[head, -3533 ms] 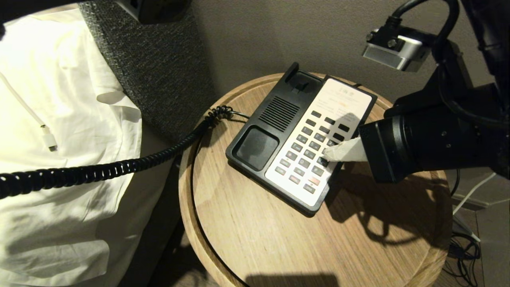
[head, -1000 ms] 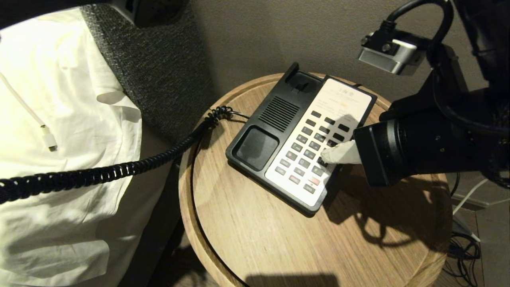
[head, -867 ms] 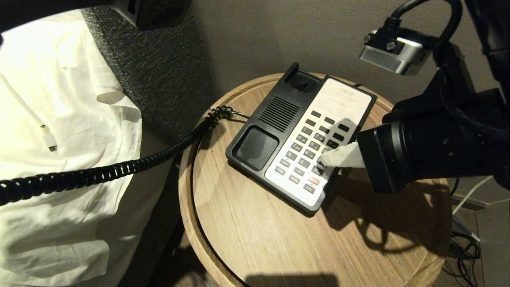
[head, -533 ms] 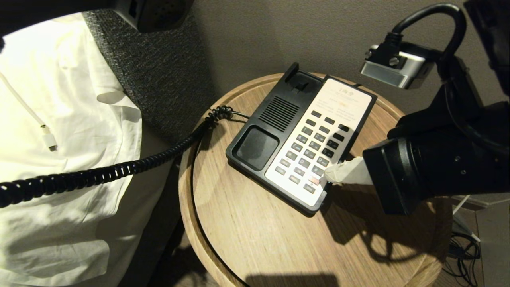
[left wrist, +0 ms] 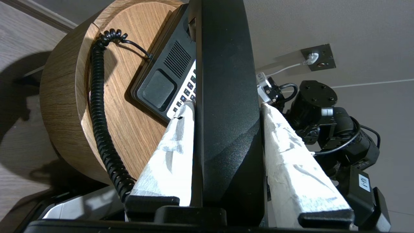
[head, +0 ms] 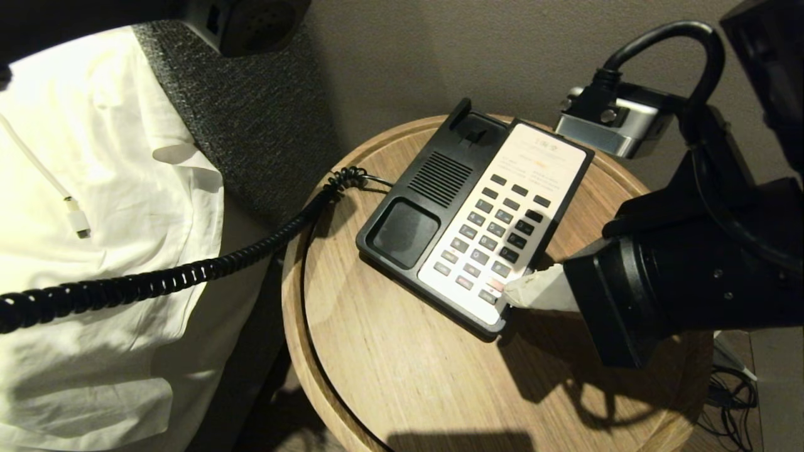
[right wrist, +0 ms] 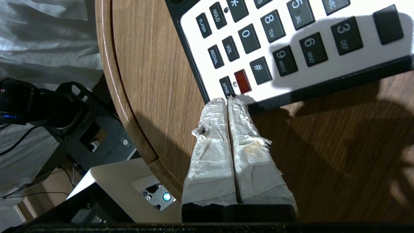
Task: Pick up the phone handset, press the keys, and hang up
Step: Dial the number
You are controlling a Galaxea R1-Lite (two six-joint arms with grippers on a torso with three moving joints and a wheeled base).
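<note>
The left hand clamps the long glossy black plastic phone handset, upper left of the head view. The right hand, fingers pressed together, tips at the black-and-white phone base's lowest keys on the round wooden tabletop.

a round wooden side table with a raised rim is seen beside a bed. the black-and-white phone base is set on the far half of the table, turned at an angle, its speaker grille and empty cradle toward the table's left edge. white bedding is spread to the left of the table, and a white cable with a small plug is laid across it. a dark woven headboard panel is stood between the bedding and the table's far-left edge. a wall socket plate with a white plug in it is fixed to the wall beyond the table. tangled dark cables are left on the floor past the table's right edge.
</note>
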